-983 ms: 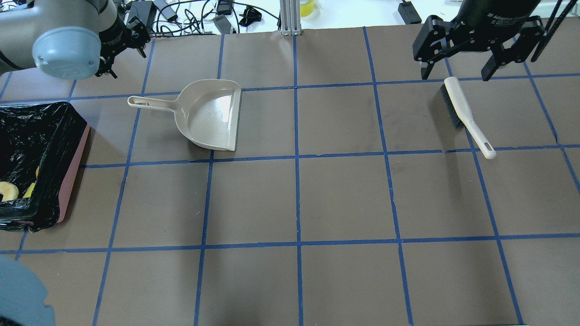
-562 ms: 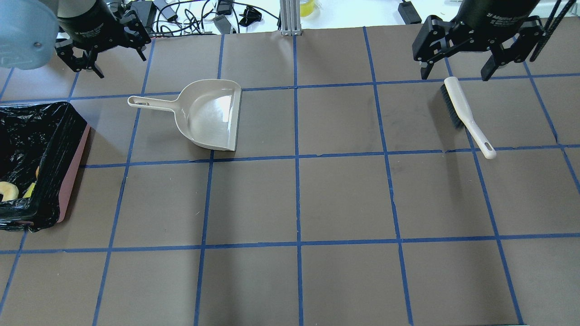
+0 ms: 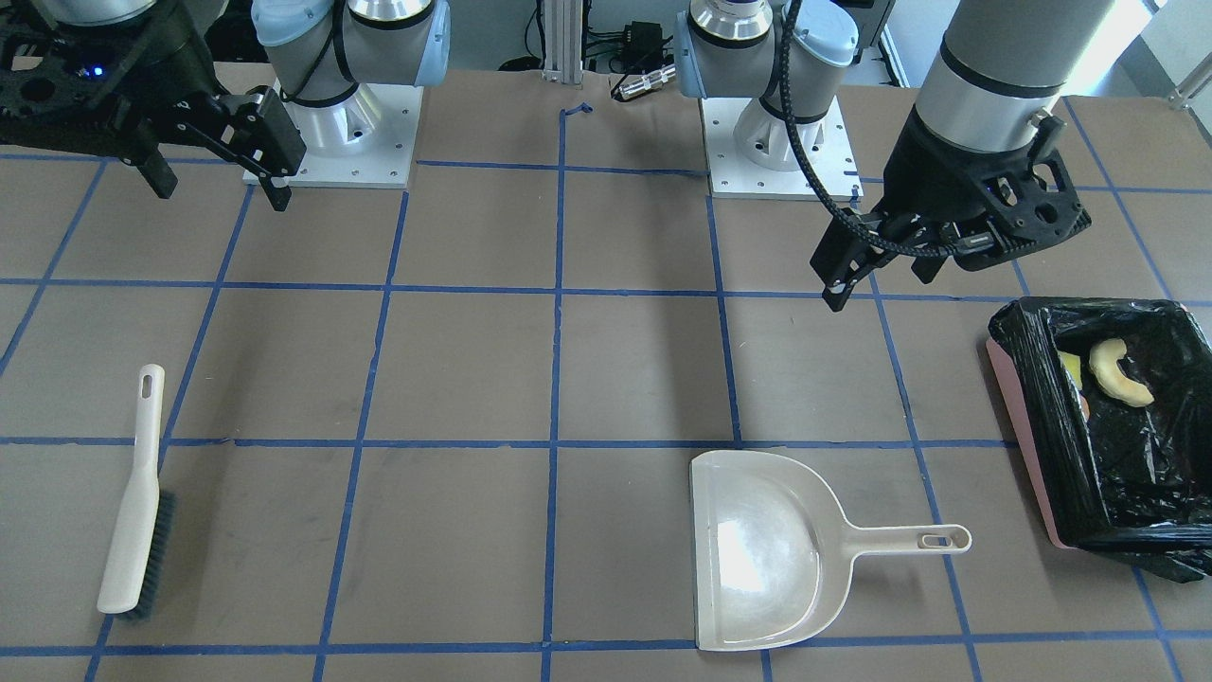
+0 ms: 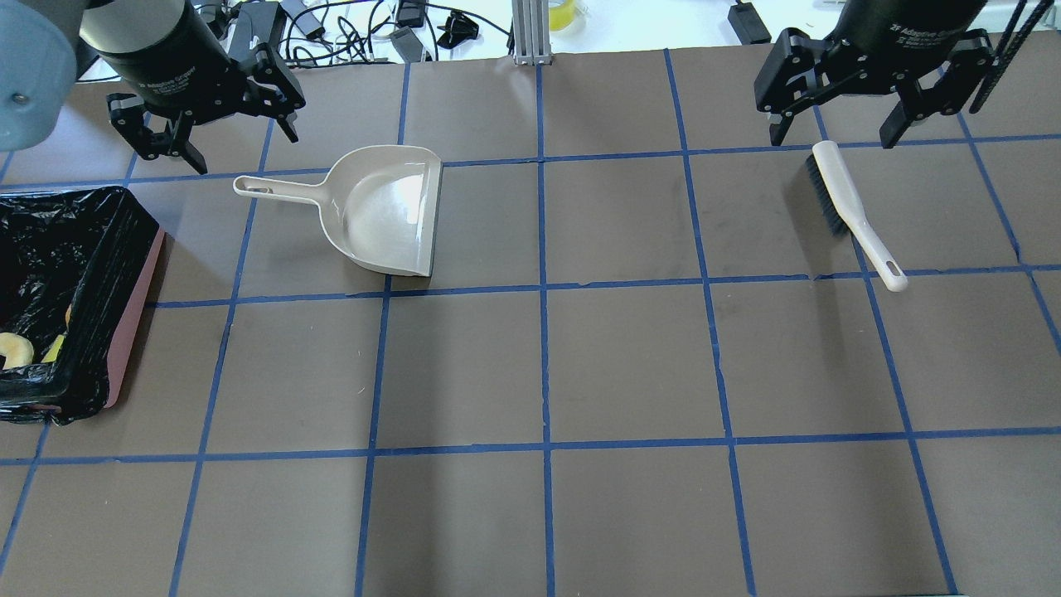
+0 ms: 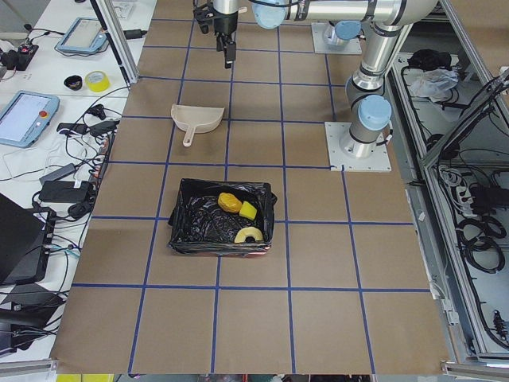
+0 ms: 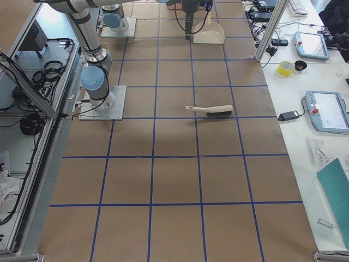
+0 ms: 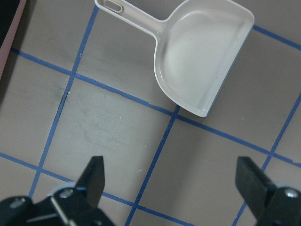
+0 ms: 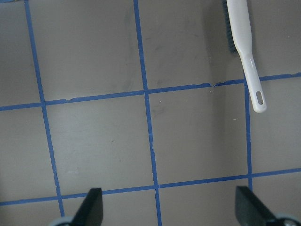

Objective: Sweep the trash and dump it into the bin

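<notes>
3 trash pieces (image 5: pixel 229 202) in 1 bin (image 5: pixel 179 221); 1 dustpan (image 4: pixel 385 211), 1 brush (image 4: pixel 847 206).

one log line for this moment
trash: in bin | dustpan: empty | brush: lying free | left gripper: open, empty | right gripper: open, empty

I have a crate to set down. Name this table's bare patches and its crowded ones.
Bare: the table between the dustpan and the brush, and the rows of squares on the robot's side of both, as far as the bin. Crowded: the bin's end, and the air near the dustpan and brush, where the left pincer and right pincer hang open.
</notes>
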